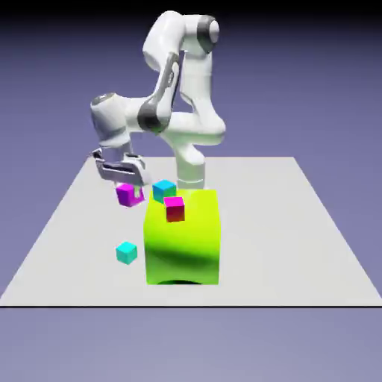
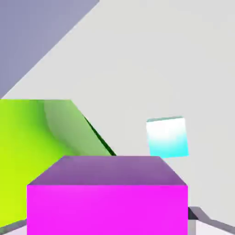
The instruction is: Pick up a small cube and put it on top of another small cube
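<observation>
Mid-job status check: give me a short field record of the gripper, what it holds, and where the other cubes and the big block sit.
gripper: shut on the magenta cube
magenta cube: held, lifted off the table
green block: on table, middle
crimson cube: appears to sit on the green block's top
cyan cube, near: on table, exterior view's left of the block
cyan cube, far: on top of the block
stacking: not yet done

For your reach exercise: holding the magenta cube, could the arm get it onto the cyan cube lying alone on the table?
Probably yes. That cyan cube lies in the open beside the lime-green block, nothing above it; the magenta cube hangs nearby.
</observation>
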`<state>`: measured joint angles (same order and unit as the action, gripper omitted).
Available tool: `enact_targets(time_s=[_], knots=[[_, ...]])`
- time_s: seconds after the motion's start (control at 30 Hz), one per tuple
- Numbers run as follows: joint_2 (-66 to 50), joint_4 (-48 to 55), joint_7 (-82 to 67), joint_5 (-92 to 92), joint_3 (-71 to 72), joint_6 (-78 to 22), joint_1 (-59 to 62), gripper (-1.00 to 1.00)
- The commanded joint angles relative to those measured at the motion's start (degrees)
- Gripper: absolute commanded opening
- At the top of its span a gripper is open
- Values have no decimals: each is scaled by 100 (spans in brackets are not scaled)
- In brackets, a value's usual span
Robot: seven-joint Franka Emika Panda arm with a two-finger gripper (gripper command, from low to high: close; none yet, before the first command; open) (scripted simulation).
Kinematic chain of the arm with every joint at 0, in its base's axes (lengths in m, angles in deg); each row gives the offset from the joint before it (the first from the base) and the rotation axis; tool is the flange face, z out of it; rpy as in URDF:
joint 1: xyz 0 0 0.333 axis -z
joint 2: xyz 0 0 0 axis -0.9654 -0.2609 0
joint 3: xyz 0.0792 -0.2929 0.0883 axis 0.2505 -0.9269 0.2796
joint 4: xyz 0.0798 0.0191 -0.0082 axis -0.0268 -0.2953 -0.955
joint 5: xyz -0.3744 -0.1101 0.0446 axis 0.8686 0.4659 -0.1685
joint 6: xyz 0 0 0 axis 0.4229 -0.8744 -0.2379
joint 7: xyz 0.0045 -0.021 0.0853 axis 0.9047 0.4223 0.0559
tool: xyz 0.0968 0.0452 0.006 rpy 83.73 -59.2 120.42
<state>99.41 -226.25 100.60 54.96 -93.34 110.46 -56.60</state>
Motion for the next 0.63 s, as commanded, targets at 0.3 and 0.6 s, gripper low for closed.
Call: enact_targets(time_s=[0.3, 0.6], knots=[[1684, -42, 1964, 340, 1283, -1561, 104, -100], [1489, -526, 1958, 309, 1313, -881, 90, 100]])
